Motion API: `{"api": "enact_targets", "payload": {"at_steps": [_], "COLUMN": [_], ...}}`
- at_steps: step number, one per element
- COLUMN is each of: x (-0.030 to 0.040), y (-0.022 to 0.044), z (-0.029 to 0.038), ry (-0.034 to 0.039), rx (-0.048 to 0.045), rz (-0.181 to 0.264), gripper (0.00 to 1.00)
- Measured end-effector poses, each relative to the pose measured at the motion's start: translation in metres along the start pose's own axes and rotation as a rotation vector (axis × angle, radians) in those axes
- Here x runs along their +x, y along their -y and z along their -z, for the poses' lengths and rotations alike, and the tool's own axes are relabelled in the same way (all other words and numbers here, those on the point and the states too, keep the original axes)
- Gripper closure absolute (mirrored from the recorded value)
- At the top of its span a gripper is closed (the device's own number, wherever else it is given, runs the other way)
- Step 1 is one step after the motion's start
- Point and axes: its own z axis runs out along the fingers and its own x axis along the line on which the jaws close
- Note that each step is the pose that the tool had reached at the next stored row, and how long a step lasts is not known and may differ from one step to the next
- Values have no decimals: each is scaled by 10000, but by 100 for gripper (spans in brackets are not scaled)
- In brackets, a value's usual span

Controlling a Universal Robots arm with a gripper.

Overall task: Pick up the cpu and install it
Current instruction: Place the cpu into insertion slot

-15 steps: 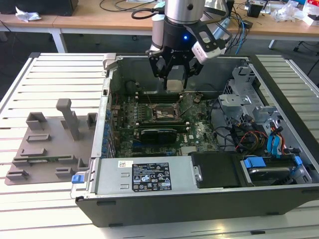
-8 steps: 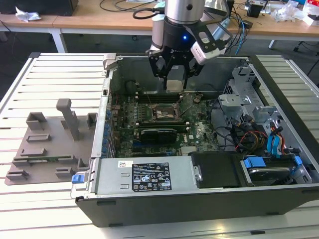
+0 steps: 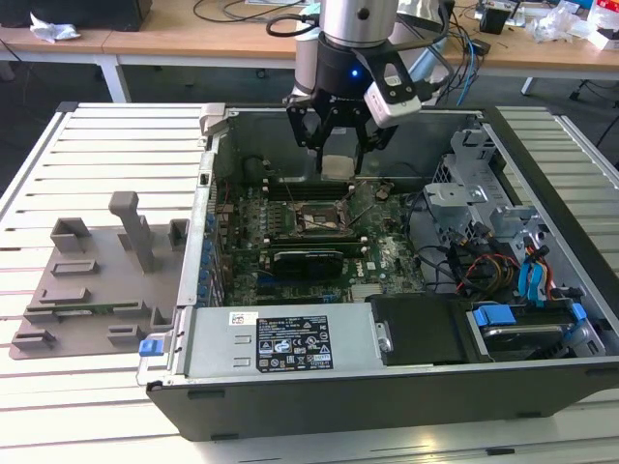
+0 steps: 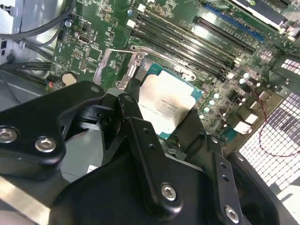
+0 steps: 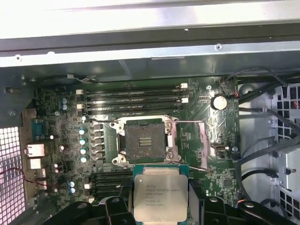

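My gripper (image 3: 335,155) hangs over the open computer case, shut on the cpu (image 3: 337,164). In both wrist views the cpu (image 5: 161,192) (image 4: 166,103) is a pale silvery square with a thin rim, held flat between the black fingers (image 5: 116,205). The dark square socket (image 5: 144,139) on the green motherboard (image 5: 61,136) lies open with its contact field bare. The cpu is above the board, apart from the socket and a little to one side of it. In the exterior view the socket (image 3: 322,218) sits below and slightly in front of the gripper.
Memory slots (image 5: 133,98) run beside the socket, and a long black card (image 3: 308,259) lies in front of it. Drive cages and cables (image 3: 503,261) crowd the case at the exterior view's right. A grey fixture plate (image 3: 97,280) lies on the slatted table at that view's left.
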Motion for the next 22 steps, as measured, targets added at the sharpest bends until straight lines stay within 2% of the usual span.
{"api": "enact_targets", "payload": {"at_steps": [4,10,17,22], "x": [0,0,0,0], "y": [0,0,0,0], "z": [-1,-3,-5,-9], "ry": [-12,-23,-42,-61], "rx": [4,12,18,25], "rz": [-564,-1083,-1937,-2824], "gripper": [45,45,45,45]}}
